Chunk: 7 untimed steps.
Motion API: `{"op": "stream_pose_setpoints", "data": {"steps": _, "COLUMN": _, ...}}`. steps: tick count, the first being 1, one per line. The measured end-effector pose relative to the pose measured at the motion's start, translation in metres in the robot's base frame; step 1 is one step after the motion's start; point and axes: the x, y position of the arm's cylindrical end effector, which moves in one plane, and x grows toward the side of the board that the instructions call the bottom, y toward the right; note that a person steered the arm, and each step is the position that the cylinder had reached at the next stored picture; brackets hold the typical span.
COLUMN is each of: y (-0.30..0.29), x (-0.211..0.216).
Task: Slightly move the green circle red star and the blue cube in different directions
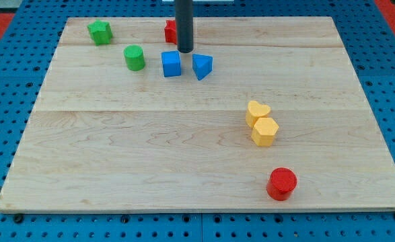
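Note:
The green circle stands at the upper left of the wooden board. The blue cube sits just to its right. The red star lies near the top edge, partly hidden behind my rod. My tip is down between the red star and the blue cube, just above and right of the cube, close to both. A blue triangle lies right of the cube, just below my tip.
A green star sits at the top left. A yellow heart and a yellow hexagon touch each other right of centre. A red cylinder stands near the bottom right edge.

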Motion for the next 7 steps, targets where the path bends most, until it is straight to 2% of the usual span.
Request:
{"op": "stream_pose_setpoints", "data": {"steps": 1, "y": -0.030, "x": -0.001}}
{"op": "stream_pose_setpoints", "data": {"steps": 2, "y": -0.086, "x": -0.024}}
{"op": "stream_pose_setpoints", "data": {"steps": 3, "y": -0.072, "x": -0.057}}
{"op": "stream_pose_setpoints", "data": {"steps": 4, "y": -0.037, "x": -0.059}}
{"op": "stream_pose_setpoints", "data": {"steps": 5, "y": -0.034, "x": -0.054}}
{"op": "stream_pose_setpoints", "data": {"steps": 6, "y": -0.042, "x": -0.028}}
{"op": "stream_pose_setpoints", "data": {"steps": 7, "y": -0.045, "x": 0.018}}
